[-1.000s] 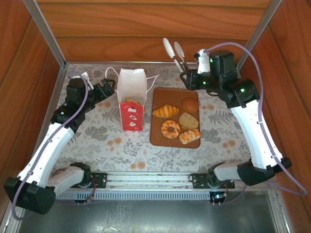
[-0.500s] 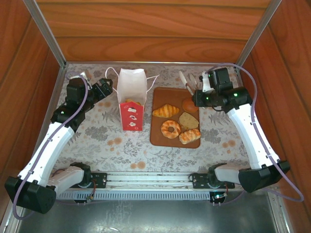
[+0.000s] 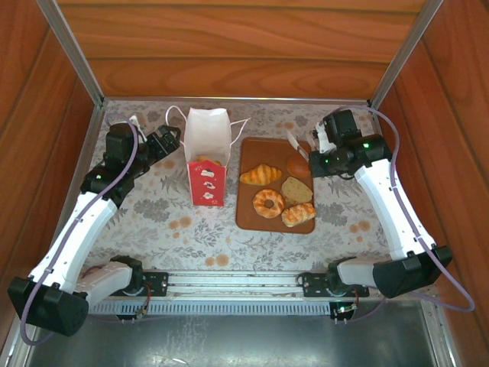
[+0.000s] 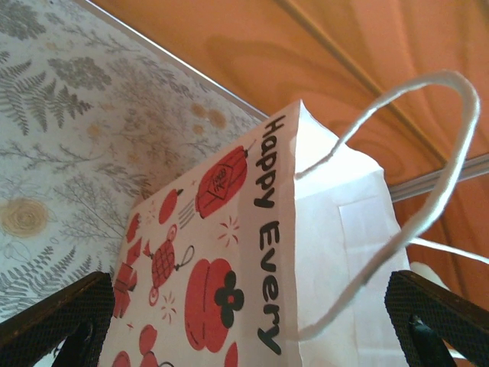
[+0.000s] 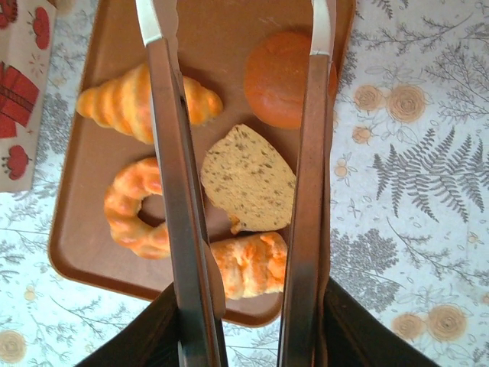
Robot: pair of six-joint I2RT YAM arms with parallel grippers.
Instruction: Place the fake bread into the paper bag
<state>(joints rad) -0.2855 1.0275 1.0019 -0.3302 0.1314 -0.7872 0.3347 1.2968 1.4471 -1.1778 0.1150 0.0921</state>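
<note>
Fake bread point(image 3: 295, 189), five pieces, lies below the right fingers point(image 5: 172, 153). These are long metal bars with pale tips, part open and holding nothing.

Wrist view, from the bars outward:
- round bun point(image 5: 279, 76), dark orange, partly under the right-hand bar;
- croissant point(image 5: 126, 103), golden and ridged, passing under the left-hand bar;
- slice point(image 5: 248, 180), tan and speckled, between the bars;
- ring doughnut point(image 5: 130, 210), orange-gold, nearer the wrist, half under the left-hand bar;
- glazed roll point(image 5: 252, 264), at the slice's near corner.

All five rest on a flat brown board point(image 5: 84, 191) with a low rim. There is bare room at its far end and down its left side. From above, the right fingers point(image 3: 295, 144) hang over the board's far right corner, by the bun; whether they touch it cannot be told.

Left fingers point(image 4: 57, 317): black, textured, set wide apart and gripping nothing. The paper bag point(image 4: 306, 229) stands between them, a corner edge toward the camera, with neither finger seen touching it. The bag is white with red lantern and flower prints and black lettering "Happy Every". Its pale cord handle point(image 4: 428, 191) loops free above the mouth.

From above, the bag stands upright just left of the board, with a narrow strip of surface point(image 3: 153, 206) between them. A small golden-orange patch sits at the top of its red band; bread or print, cannot tell. Floral cloth lies open left of the bag and right of the board. Wooden walls point(image 3: 229, 46) close in three sides.
</note>
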